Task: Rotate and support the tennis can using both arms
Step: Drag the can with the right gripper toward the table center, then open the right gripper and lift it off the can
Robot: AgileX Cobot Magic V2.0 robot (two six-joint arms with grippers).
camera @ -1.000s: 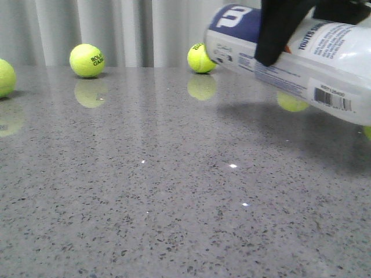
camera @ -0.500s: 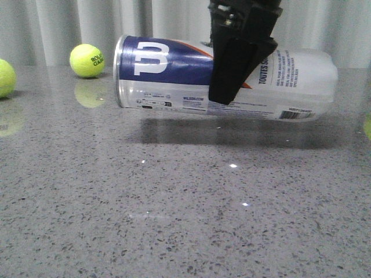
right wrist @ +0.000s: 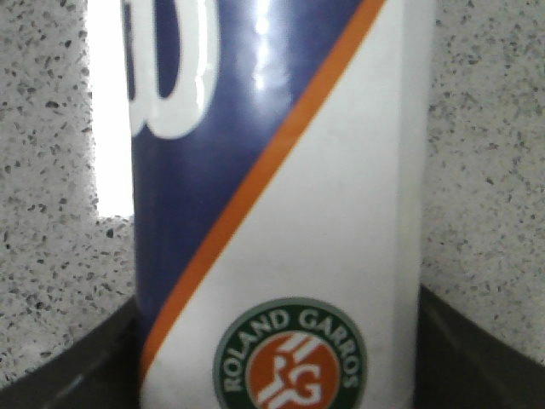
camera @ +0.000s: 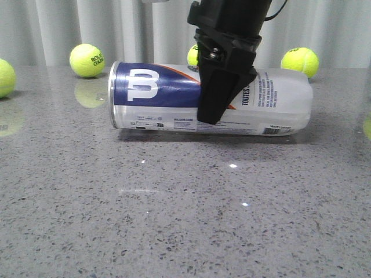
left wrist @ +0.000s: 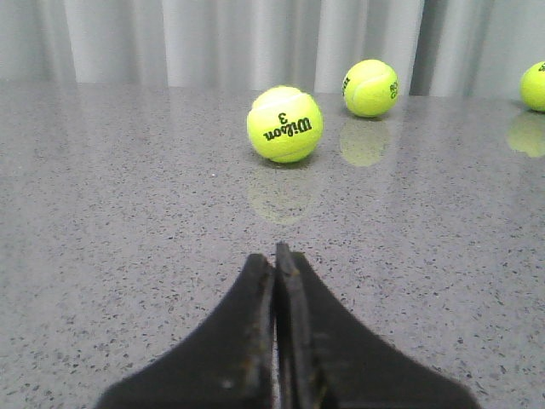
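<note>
My left gripper point(left wrist: 275, 256) hangs off by itself over the table point(camera: 174, 220), fingers pressed together, a ball point(left wrist: 284, 123) ahead of it and no can in its view. The tennis can point(camera: 156, 98) lies on its side on or just above the table, logo end leftmost. Right of that logo my right gripper point(camera: 223, 87) clamps it round the middle. The risk I see: held by one arm only, the smooth tube could twist or slide out once I turn it, then roll toward the balls behind it.
</note>
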